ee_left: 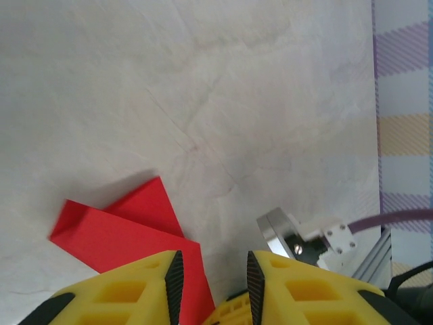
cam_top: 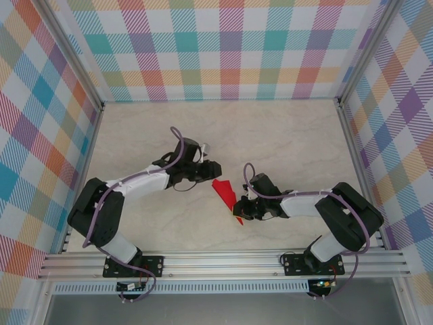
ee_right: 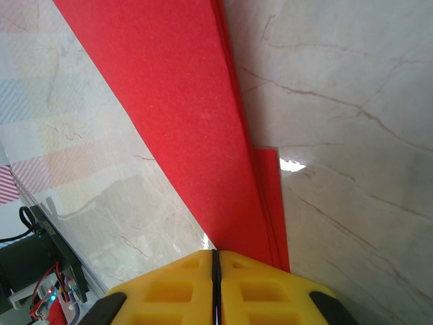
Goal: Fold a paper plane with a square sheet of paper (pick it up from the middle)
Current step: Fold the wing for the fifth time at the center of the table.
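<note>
Checked walls [cam_top: 230,47] in pastel colours close in a pale, marble-patterned counter [cam_top: 284,135], and all the work is going on near its front, between the two arms. The red paper [cam_top: 225,191] is no longer a flat square. From above it reads as a narrow wedge running from the left arm's tip down towards the right arm's, with a sharp point at the near end.

In the left wrist view one triangular flap lies over another layer, so some folds are clearly in. In the right wrist view the paper's long edge shows several stacked layers.

The right arm's fingers [ee_right: 183,277] are pressed tight together, and the paper's other long edge runs straight into their seam, so I take it they are pinching the paper at its near tip. The left arm's fingers [ee_left: 172,277] stand apart with a clear gap; the paper lies on the table below that gap, and nothing is clamped there.

My guess is the task is somewhere past the middle: the nose and body creases look done, but the shape looks thick and uneven rather than a clean dart. The wings probably want folding down, and whether the creases are sharp I cannot tell.
</note>
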